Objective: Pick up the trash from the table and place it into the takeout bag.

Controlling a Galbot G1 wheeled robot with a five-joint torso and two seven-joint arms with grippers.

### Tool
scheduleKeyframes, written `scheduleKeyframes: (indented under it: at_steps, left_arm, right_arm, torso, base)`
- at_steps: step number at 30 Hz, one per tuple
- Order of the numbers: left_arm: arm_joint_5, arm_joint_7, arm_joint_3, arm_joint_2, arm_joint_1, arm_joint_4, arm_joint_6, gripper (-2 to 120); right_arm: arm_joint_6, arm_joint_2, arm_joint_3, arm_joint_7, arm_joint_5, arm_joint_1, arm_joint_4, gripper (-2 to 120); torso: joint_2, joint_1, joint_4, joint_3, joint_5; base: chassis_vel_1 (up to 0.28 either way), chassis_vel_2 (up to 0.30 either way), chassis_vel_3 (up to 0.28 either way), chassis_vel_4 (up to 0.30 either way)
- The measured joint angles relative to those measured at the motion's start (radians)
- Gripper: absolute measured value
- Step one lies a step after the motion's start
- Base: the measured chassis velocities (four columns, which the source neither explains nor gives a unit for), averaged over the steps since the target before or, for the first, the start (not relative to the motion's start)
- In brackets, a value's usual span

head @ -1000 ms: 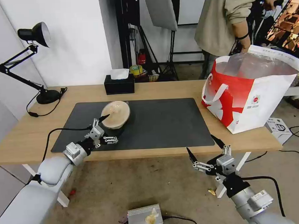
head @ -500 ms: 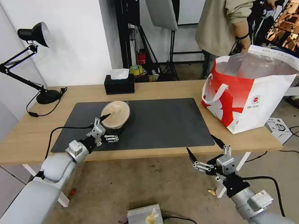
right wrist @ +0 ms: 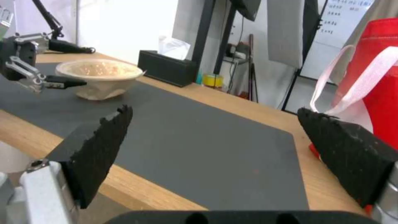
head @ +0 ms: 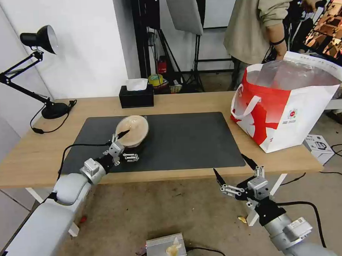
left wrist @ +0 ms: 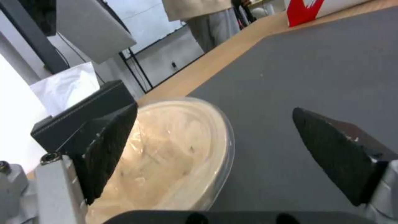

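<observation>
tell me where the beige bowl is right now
In the head view the beige translucent bowl sits on the dark grey mat's left half, just ahead of the left gripper, with the black tissue box behind it.

1. We note the mat [head: 156, 142] lying along the middle of the table [head: 200, 101]; the bowl [head: 132, 129] sits on its left part.
2. Tissue box [head: 136, 96] behind the bowl, near the table's far edge; lamp [head: 51, 108] at far left.
3. Takeout bag [head: 287, 108] on the table's right end, off the mat.
4. Left gripper [head: 126, 145] at the bowl's near side; right gripper [head: 233, 166] before the table's front edge.
</observation>
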Motion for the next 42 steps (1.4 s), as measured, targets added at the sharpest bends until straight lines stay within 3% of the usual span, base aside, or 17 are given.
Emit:
scheduleKeyframes:
  at_steps: [42]
  left_arm:
    - [0.045, 0.007, -0.005, -0.019, -0.045, 0.115, -0.021, 100]
  right_arm:
    - [0.000, 0.000, 0.000, 0.000, 0.000, 0.000, 0.000, 100]
  torso:
    - [0.000, 0.000, 0.0001, 0.000, 0.0000]
  base:
    - [0.000, 0.000, 0.000, 0.000]
